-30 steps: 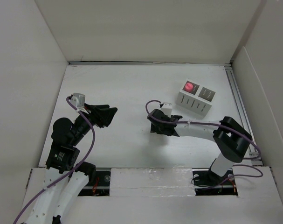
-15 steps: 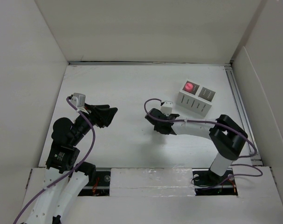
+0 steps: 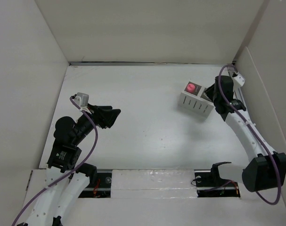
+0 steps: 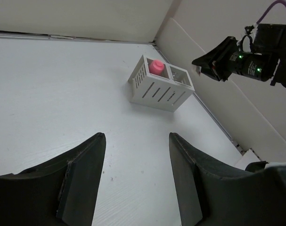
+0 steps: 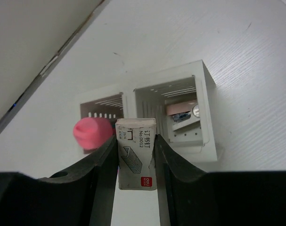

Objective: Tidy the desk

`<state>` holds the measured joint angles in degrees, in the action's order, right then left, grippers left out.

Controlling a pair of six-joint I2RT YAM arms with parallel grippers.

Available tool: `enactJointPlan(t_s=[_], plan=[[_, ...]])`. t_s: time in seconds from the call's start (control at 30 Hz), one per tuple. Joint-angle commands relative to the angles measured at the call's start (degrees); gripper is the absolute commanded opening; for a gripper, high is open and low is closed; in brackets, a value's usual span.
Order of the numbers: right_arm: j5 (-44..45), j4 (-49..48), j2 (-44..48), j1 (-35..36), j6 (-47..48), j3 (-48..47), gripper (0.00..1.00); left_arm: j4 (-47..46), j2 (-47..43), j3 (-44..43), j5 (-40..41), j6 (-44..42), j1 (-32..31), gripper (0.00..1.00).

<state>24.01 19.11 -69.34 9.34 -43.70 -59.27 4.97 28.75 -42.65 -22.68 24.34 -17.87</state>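
Observation:
The desk (image 3: 147,117) is a wide white tabletop. At its far right stands a small white two-compartment box (image 3: 197,101) (image 4: 159,89) (image 5: 206,108). A pink rounded thing (image 3: 192,87) (image 4: 155,66) (image 5: 92,133) sits in one compartment, and pinkish and blue items (image 5: 183,110) lie in the other. My right gripper (image 3: 209,93) (image 4: 201,66) (image 5: 135,139) hovers above that box, shut on a small white staple box (image 5: 135,162) with a printed label. My left gripper (image 3: 115,114) (image 4: 137,139) hangs over the desk's left side, open with nothing between its fingers.
White walls enclose the desk on the left, back and right. A thin metal rail (image 3: 239,101) runs along the right edge beside the two-compartment box, and another rail (image 3: 147,63) lines the far edge.
My right arm has swung from the middle of the desk to the far right, above the two-compartment box, with the staple box in its jaws. My left gripper has shifted only slightly.

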Motion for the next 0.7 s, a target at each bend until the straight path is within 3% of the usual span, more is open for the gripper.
enactJointPlan(t_s=[0.0,0.23,0.33,0.4,0.43,0.47,0.53,0.67], plan=[[-10.8,-2.3,-5.4,-5.6,2.0,-3.8,0.29,-2.9,0.2,-0.2,-1.5,-0.7,0.4,0.52],[-11.0,0.0,-14.1,-9.5,3.0,-11.0,0.34,-2.7,0.3,-0.4,-1.6,-0.8,0.4,0.53],[-10.2,0.0,-13.8,-10.0,3.2,-10.2,0.50,-2.6,0.3,-0.3,-1.8,-0.8,0.4,0.53],[-10.8,-0.9,-11.8,-10.0,3.1,-8.5,0.69,-2.8,0.3,-0.2,-1.9,-0.9,0.4,0.54],[-10.8,-0.9,-11.8,-10.0,3.1,-8.5,0.69,-2.9,0.3,-0.2,-1.9,-0.9,0.4,0.54],[-11.1,-1.0,-11.2,-10.0,2.9,-7.9,0.77,-2.8,0.3,-0.3,-1.8,-0.8,0.4,0.54],[-12.1,-1.1,-8.8,-10.0,2.8,-7.4,0.82,-2.8,0.3,-0.3,-1.8,-0.9,0.4,0.54],[-15.0,-1.1,-2.4,-9.4,3.1,-7.4,0.81,-2.7,0.4,-0.5,-2.3,-1.0,0.4,0.55]])
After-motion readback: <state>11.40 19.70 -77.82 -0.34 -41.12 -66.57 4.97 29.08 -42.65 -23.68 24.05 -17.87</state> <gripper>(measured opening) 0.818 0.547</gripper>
